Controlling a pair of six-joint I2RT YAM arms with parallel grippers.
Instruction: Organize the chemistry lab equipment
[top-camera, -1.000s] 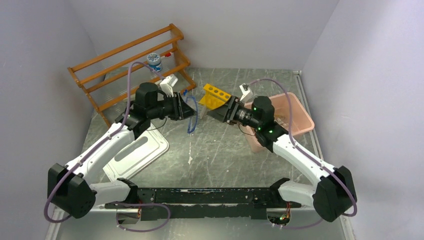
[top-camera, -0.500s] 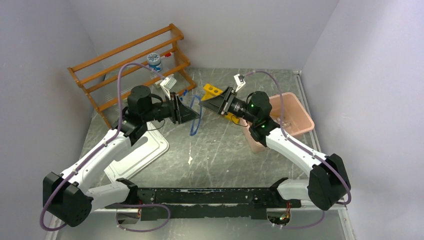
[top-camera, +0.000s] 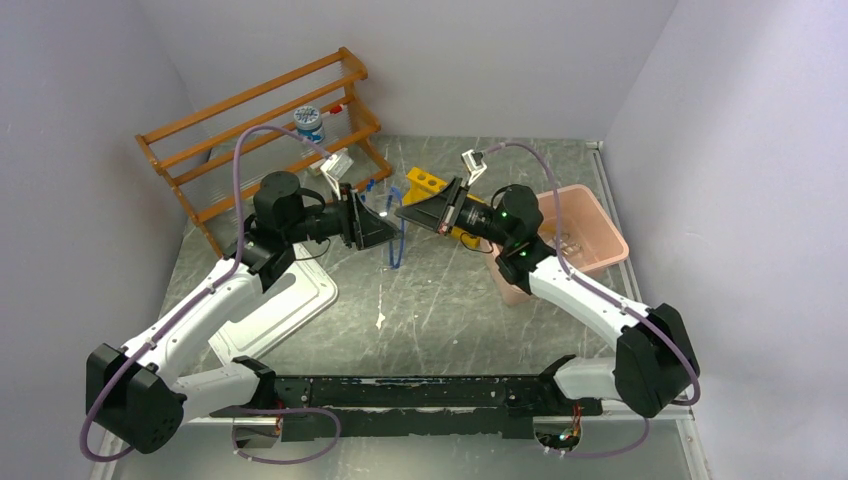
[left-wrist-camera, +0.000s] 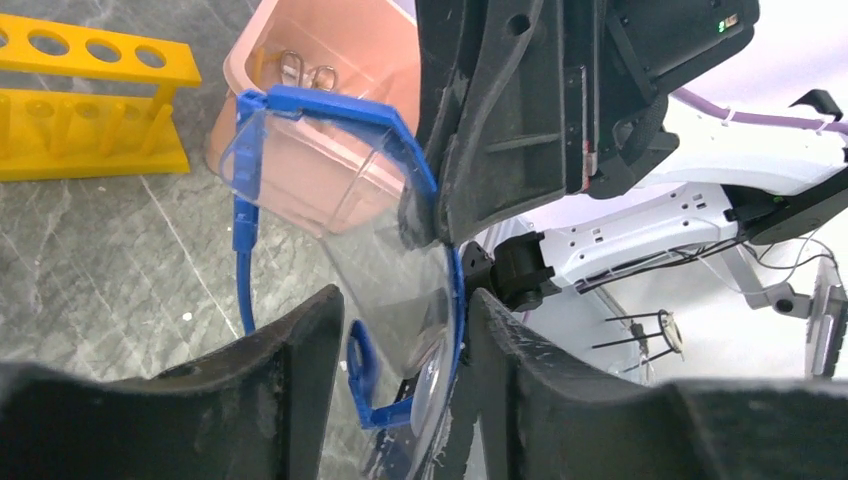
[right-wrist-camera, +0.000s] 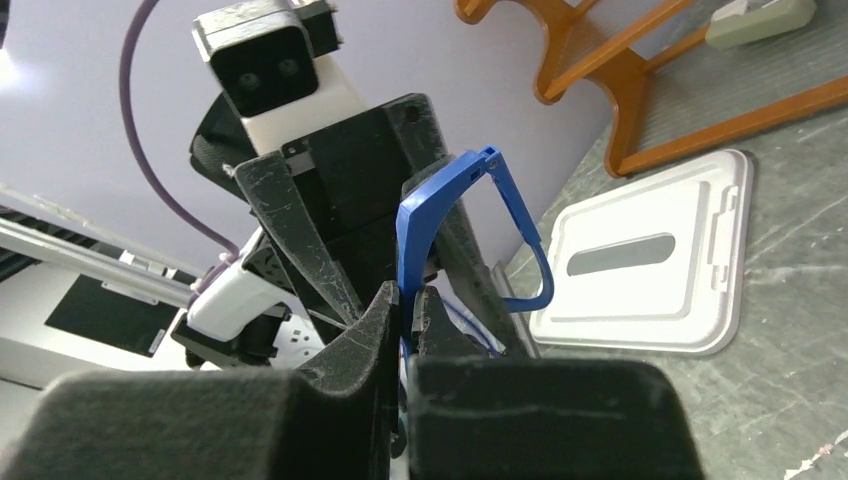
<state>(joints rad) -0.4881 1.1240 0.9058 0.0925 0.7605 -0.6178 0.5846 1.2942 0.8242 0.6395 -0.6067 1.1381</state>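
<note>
Right jaws clamp goggles rim; left jaws parted.

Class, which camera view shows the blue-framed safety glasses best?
Left wrist: the safety glasses fill it, clear lens and blue frame visible. Right wrist shows only a blue temple arm; top external, a small blue loop.

— Right tool?
— Moved left and farther out. It was open a second ago and is now clamped on the frame of the blue safety glasses.
— Left tool?
— Rose a little, and its jaws have widened around the glasses.
</note>
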